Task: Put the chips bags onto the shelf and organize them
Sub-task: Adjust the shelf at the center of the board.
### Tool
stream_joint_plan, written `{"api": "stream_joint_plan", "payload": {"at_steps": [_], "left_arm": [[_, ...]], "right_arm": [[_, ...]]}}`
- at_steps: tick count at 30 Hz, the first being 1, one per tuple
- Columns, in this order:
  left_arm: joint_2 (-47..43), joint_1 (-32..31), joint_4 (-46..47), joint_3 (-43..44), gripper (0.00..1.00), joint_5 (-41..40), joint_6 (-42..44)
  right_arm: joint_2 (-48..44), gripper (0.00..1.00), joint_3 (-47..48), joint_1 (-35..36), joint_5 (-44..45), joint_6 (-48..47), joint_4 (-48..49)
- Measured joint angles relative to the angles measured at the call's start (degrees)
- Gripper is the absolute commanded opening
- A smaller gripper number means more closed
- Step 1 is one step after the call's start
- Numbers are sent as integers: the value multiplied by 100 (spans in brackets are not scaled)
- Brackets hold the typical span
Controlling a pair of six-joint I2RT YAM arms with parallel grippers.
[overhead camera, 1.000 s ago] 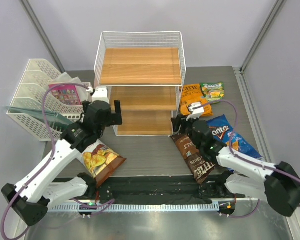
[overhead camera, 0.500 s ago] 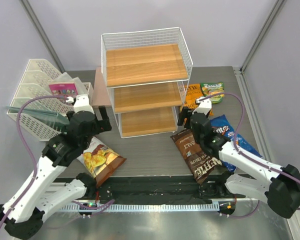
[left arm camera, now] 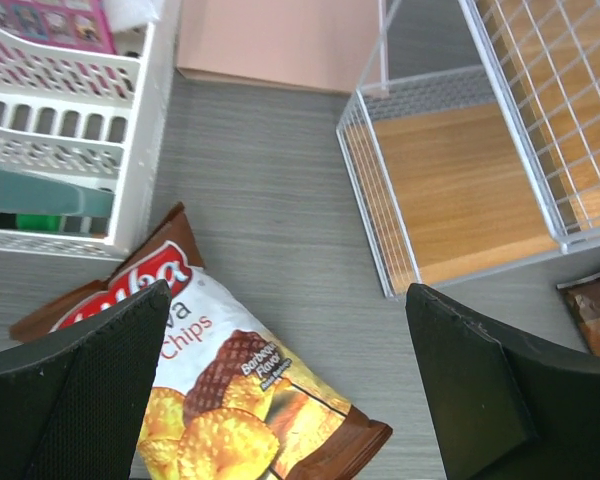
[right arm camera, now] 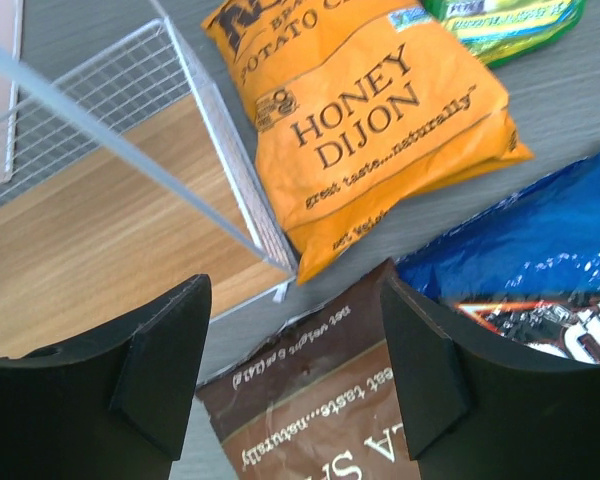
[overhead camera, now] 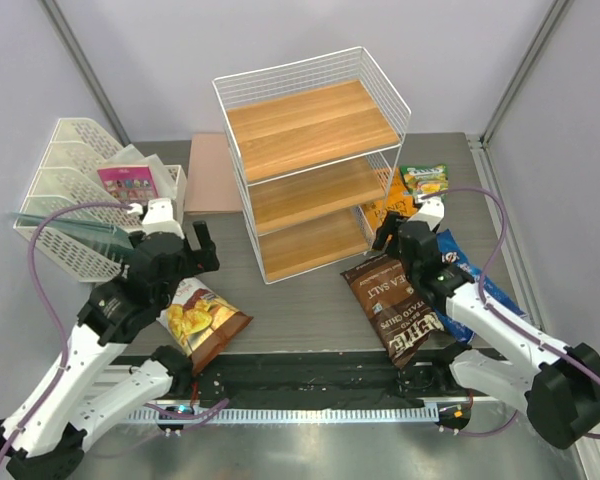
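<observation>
The shelf (overhead camera: 310, 165), a white wire rack with wooden boards, stands mid-table, turned at an angle; its bottom board (left arm camera: 460, 195) and a corner (right arm camera: 100, 240) show in the wrist views. My left gripper (overhead camera: 183, 255) hangs open above the brown-white chips bag (overhead camera: 205, 322), which lies under the open jaws (left arm camera: 215, 375). My right gripper (overhead camera: 402, 236) is open over the top edge of the dark brown Sea Salt bag (overhead camera: 395, 305) (right arm camera: 320, 425). Right of the shelf lie the orange Honey Dijon bag (right arm camera: 370, 120), the blue Doritos bag (right arm camera: 540, 255) and the green-yellow bag (overhead camera: 424, 180).
A white plastic file tray (overhead camera: 75, 200) with a pink card packet (overhead camera: 128, 182) stands at the left, close to my left arm. A pink board (overhead camera: 212, 185) lies behind the shelf's left side. The table's right edge (overhead camera: 505, 220) runs near the Doritos bag.
The shelf has turned and slid right, its right end swinging away and its left end uncovering the pink board. My left gripper drew back toward the near left. The right gripper moved right and opened wider.
</observation>
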Motion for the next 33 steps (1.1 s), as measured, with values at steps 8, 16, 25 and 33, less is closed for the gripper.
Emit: {"api": "stream_joint_plan", "payload": {"at_steps": [8, 16, 25, 33], "left_arm": [[66, 0, 352, -376, 100, 734, -129], [85, -140, 697, -549, 100, 1038, -210], [1344, -1128, 1419, -643, 100, 595, -278], [1543, -1169, 1958, -721, 100, -125, -269]], "right_arm": [[-400, 72, -142, 297, -531, 0, 2], [-1088, 72, -142, 699, -1049, -9, -153], [-1596, 73, 157, 708, -1213, -81, -765], [-1902, 74, 260, 708, -1224, -111, -960]]}}
